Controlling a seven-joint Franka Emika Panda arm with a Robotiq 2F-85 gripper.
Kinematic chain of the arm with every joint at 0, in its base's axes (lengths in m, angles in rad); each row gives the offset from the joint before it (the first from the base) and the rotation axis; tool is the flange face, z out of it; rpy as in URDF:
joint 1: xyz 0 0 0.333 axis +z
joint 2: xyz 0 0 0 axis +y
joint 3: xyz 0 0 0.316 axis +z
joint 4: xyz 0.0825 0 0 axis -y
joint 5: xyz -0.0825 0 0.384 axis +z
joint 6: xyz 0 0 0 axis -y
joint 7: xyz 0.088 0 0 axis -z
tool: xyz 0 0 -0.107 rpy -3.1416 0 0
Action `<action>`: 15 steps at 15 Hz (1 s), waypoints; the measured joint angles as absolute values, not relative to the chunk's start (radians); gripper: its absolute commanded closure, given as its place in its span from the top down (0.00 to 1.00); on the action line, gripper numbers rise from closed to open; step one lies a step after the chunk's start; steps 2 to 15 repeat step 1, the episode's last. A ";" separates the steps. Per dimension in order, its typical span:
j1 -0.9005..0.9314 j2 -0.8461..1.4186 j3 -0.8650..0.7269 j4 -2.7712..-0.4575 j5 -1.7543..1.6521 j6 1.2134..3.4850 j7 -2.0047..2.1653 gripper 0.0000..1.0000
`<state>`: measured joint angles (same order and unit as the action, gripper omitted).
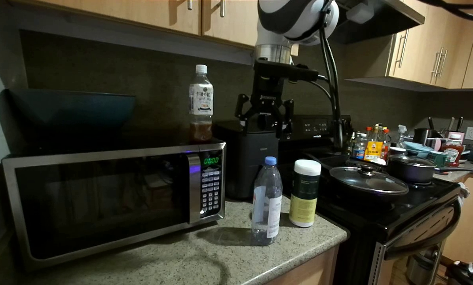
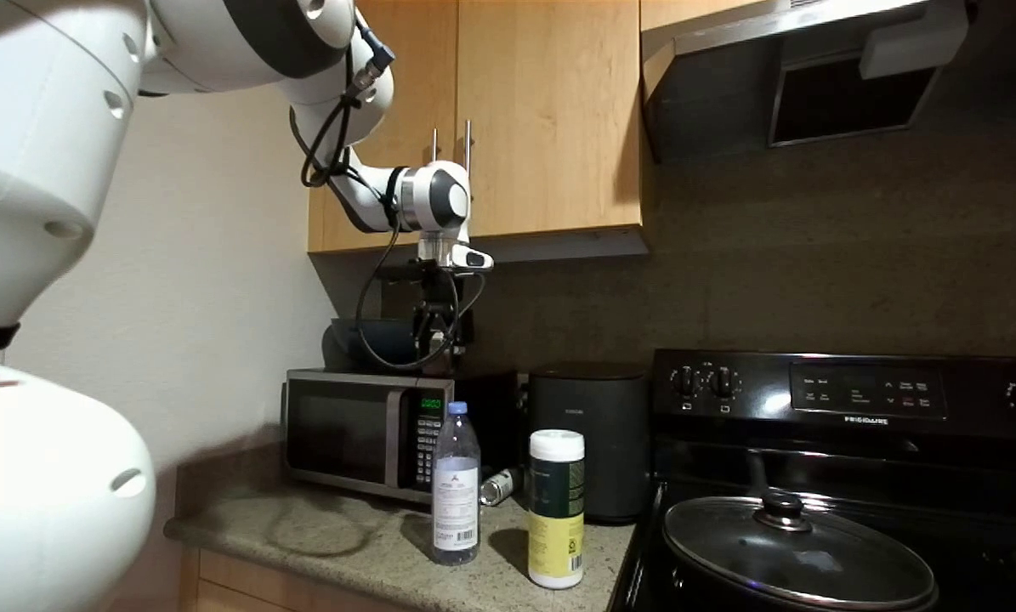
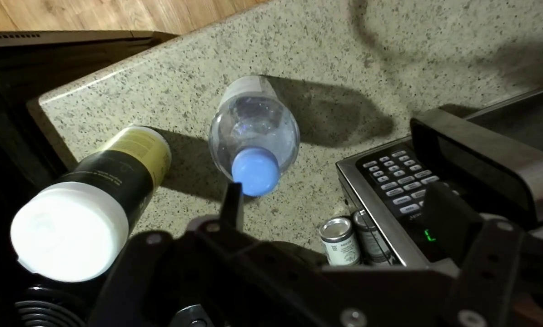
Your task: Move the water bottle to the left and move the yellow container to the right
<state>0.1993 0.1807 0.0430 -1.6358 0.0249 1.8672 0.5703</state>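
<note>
The water bottle (image 1: 267, 206), clear plastic with a blue cap, stands upright on the speckled countertop (image 1: 169, 257). At roughly three o'clock of it in both exterior views, near but apart, stands the yellow container (image 2: 556, 510), a canister with a dark upper band and a white lid, between the water bottle and the black stove (image 1: 410, 209). In an exterior view the gripper (image 1: 262, 132) hangs higher, at twelve o'clock of the water bottle, jaws spread wide; the microwave (image 1: 105, 198) fills nine o'clock, bearing a bottle of brown drink (image 1: 201, 99) at eleven and a teal bowl (image 1: 74, 109) at ten; a black kitchen appliance (image 1: 244, 166) rises just short of twelve, and a glass-lidded pan (image 1: 367, 184) sits on the stove toward three. In the wrist view a small can (image 3: 341, 250) lies on its side at five o'clock of the water bottle, close by the microwave.
</note>
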 measured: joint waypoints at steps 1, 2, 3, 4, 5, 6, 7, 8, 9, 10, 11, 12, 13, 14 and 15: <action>0.199 0.181 0.043 -1.636 0.025 1.867 0.570 1.00; 0.199 0.181 0.043 -1.636 0.025 1.867 0.570 1.00; 0.199 0.181 0.043 -1.636 0.025 1.867 0.570 1.00; 0.199 0.181 0.043 -1.636 0.025 1.867 0.570 1.00; 0.199 0.181 0.043 -1.636 0.025 1.867 0.570 1.00; 0.199 0.181 0.043 -1.636 0.025 1.867 0.570 1.00; 0.199 0.181 0.043 -1.636 0.025 1.867 0.570 1.00; 0.199 0.181 0.043 -1.636 0.025 1.867 0.570 1.00; 0.199 0.181 0.043 -1.636 0.025 1.867 0.570 1.00; 0.199 0.181 0.043 -1.636 0.025 1.867 0.570 1.00; 0.199 0.181 0.043 -1.636 0.025 1.867 0.570 1.00; 0.199 0.181 0.043 -1.636 0.025 1.867 0.570 1.00; 0.199 0.181 0.043 -1.636 0.025 1.867 0.570 1.00; 0.199 0.181 0.043 -1.636 0.025 1.867 0.570 1.00; 0.199 0.181 0.043 -1.636 0.025 1.867 0.570 1.00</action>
